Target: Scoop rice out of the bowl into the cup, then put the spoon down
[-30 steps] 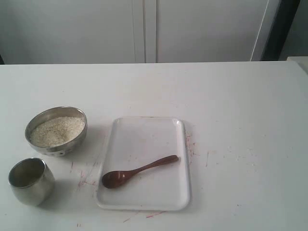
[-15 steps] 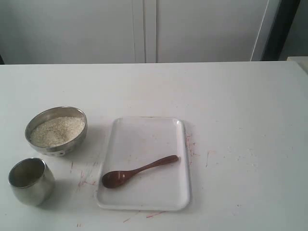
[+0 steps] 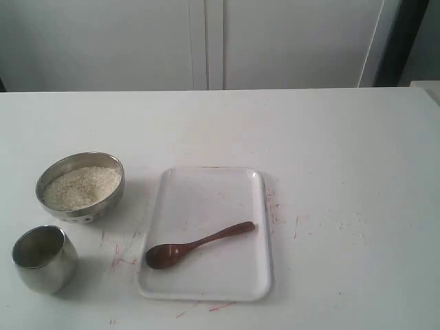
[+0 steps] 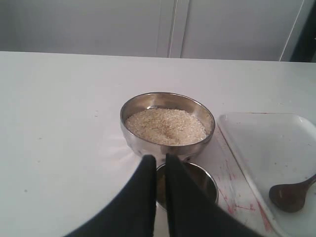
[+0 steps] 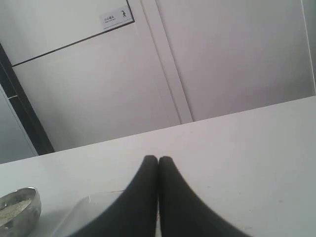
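Note:
The steel bowl (image 3: 111,202) holding white rice (image 3: 81,187) stands at the table's left, with the small steel cup (image 3: 43,258) just in front of it. The dark wooden spoon (image 3: 196,244) lies on the clear tray (image 3: 206,192), its oval end toward the cup. Neither gripper shows in the exterior view. In the left wrist view my left gripper (image 4: 161,158) hangs open and holding nothing above the cup (image 4: 205,180), short of the bowl (image 4: 138,142) and rice (image 4: 165,126); the spoon's oval end (image 4: 289,196) shows at the edge. My right gripper (image 5: 158,159) is shut and holding nothing above the table.
The white table carries faint red scratch marks around the tray (image 4: 266,143). White cabinet doors stand behind the table's far edge. The right wrist view catches the bowl (image 5: 19,210) and a corner of the tray (image 5: 81,207) low at one side.

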You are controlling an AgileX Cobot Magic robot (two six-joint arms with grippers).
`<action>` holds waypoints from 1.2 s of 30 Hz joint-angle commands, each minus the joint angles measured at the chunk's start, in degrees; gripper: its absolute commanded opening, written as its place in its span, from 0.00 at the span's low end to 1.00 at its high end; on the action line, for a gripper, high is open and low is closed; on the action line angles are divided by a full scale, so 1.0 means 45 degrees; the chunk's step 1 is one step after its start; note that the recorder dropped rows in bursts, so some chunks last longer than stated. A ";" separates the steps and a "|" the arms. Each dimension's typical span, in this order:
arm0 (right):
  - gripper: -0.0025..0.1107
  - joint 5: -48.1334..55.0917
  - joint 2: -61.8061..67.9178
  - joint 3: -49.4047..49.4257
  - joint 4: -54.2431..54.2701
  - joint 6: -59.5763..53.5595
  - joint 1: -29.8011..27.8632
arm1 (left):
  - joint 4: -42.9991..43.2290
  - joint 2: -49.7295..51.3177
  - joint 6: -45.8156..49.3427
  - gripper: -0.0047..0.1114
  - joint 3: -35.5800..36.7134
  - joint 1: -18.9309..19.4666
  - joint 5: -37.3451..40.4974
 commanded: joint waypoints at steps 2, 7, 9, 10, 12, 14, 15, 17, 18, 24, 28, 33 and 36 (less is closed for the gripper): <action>0.02 0.0063 -0.0032 0.0074 0.0024 0.0020 -0.0086 | -0.0116 -0.0053 -0.0024 0.16 -0.0043 0.0009 0.0041; 0.02 0.0063 -0.0032 0.0074 0.0024 0.0020 -0.0086 | -0.0116 -0.0053 -0.0024 0.16 -0.0043 0.0009 0.0041; 0.02 0.0063 -0.0032 0.0074 0.0024 0.0020 -0.0086 | -0.0116 -0.0053 -0.0024 0.16 -0.0043 0.0009 0.0041; 0.02 0.0063 -0.0032 0.0074 0.0024 0.0020 -0.0086 | -0.0116 -0.0053 -0.0024 0.16 -0.0043 0.0009 0.0041; 0.02 0.0063 -0.0032 0.0074 0.0024 0.0020 -0.0086 | -0.0116 -0.0053 -0.0024 0.16 -0.0043 0.0009 0.0041; 0.02 0.0063 -0.0032 0.0074 0.0024 0.0020 -0.0086 | -0.0116 -0.0053 -0.0024 0.16 -0.0043 0.0009 0.0041; 0.02 0.0063 -0.0032 0.0074 0.0024 0.0020 -0.0086 | -0.0116 -0.0053 -0.0024 0.16 -0.0043 0.0009 0.0041; 0.02 0.0063 -0.0032 0.0074 0.0024 0.0020 -0.0086 | -0.0116 -0.0053 -0.0024 0.16 -0.0043 0.0009 0.0041; 0.02 0.0063 -0.0032 0.0074 0.0024 0.0020 -0.0086 | -0.0116 -0.0053 -0.0024 0.16 -0.0043 0.0009 0.0041; 0.02 -0.0336 -0.0032 0.0074 0.0024 0.0020 -0.0086 | -0.0116 -0.0053 -0.0024 0.16 -0.0043 0.0009 0.0041; 0.02 -0.0362 -0.0032 0.0074 0.0024 0.0020 -0.0086 | -0.0116 -0.0053 -0.0024 0.16 -0.0043 0.0009 0.0041; 0.02 -0.0362 -0.0032 0.0074 0.0024 0.0020 -0.0086 | -0.0116 -0.0053 -0.0024 0.16 -0.0043 0.0009 0.0041; 0.02 -0.0391 -0.0032 0.0074 0.0290 0.0020 -0.0086 | -0.0116 -0.0053 -0.0024 0.16 -0.0043 0.0009 0.0041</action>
